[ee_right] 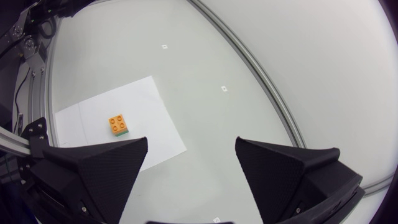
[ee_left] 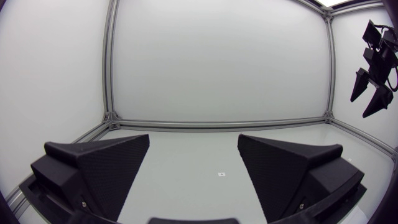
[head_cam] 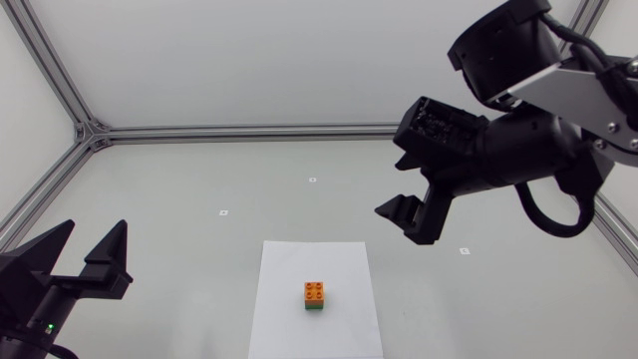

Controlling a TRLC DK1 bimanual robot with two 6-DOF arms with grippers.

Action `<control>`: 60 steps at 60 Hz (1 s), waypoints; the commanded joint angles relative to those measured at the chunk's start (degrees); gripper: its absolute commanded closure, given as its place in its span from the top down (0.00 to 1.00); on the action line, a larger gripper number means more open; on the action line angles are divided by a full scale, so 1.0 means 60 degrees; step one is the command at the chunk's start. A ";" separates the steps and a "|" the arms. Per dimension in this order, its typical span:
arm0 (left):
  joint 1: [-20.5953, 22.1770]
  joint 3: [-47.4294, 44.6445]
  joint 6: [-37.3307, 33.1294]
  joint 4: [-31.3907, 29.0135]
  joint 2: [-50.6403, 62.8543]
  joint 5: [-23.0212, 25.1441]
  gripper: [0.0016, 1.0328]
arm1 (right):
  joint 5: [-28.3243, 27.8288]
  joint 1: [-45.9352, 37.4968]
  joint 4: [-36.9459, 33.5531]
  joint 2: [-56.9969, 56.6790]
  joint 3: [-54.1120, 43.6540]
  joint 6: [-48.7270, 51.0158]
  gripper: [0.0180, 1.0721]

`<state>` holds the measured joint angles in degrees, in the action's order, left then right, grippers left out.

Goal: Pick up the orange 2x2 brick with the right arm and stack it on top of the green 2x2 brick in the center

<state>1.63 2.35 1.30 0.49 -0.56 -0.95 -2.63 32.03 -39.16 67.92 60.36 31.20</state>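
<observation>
I judge the stacking done: the orange 2x2 plastic brick (head_cam: 315, 290) sits atop the green 2x2 plastic brick (head_cam: 315, 307) at lower centre, and my right claw (head_cam: 398, 187) hangs wide and empty.

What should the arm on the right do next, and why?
Probably just pull back to its resting place. The orange brick already sits on the green brick on the white paper, and the right tool hangs open and empty, above and to the side of the stack, so nothing seems left to place.

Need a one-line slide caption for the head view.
Orange brick stacked on green brick on the white sheet; right claw raised, open, empty.
</observation>
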 commanded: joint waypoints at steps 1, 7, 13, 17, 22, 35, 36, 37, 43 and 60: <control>-0.0022 -0.0392 -0.0056 -0.0097 -0.0054 0.0012 0.96 | 0.0131 -0.0666 0.0432 -0.0817 -0.0743 -0.0410 0.95; -0.0022 -0.0392 -0.0056 -0.0097 -0.0054 0.0012 0.96 | 0.0161 -0.1676 0.1150 -0.1725 -0.1402 -0.0586 0.95; -0.0022 -0.0392 -0.0056 -0.0097 -0.0054 0.0012 0.96 | 0.0161 -0.2555 0.1883 -0.2634 -0.2179 -0.0630 0.95; -0.0022 -0.0392 -0.0056 -0.0097 -0.0054 0.0012 0.96 | 0.0205 -0.3053 0.2512 -0.3263 -0.2882 -0.0659 0.95; -0.0022 -0.0392 -0.0056 -0.0097 -0.0054 0.0012 0.96 | 0.0278 -0.3610 0.3069 -0.4040 -0.3614 -0.0747 0.95; -0.0022 -0.0392 -0.0056 -0.0097 -0.0054 0.0012 0.96 | 0.0292 -0.4972 0.3626 -0.5622 -0.4816 -0.1069 0.95; -0.0022 -0.0392 -0.0056 -0.0097 -0.0054 0.0012 0.96 | 0.0292 -0.5031 0.3684 -0.5754 -0.4933 -0.1084 0.95; -0.0022 -0.0392 -0.0056 -0.0097 -0.0054 0.0027 0.96 | 0.0292 -0.5090 0.3743 -0.5900 -0.5035 -0.1099 0.95; -0.0022 -0.0392 -0.0056 -0.0097 -0.0054 0.0012 0.96 | 0.0296 -0.5353 0.4071 -0.6681 -0.5634 -0.1374 0.95; -0.0022 -0.0392 -0.0056 -0.0097 -0.0054 0.0027 0.96 | 0.0338 -0.5349 0.4785 -0.8030 -0.6922 -0.2487 0.95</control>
<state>1.63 2.35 1.28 0.49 -0.56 -0.95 -1.17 0.25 -11.92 21.85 21.47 19.40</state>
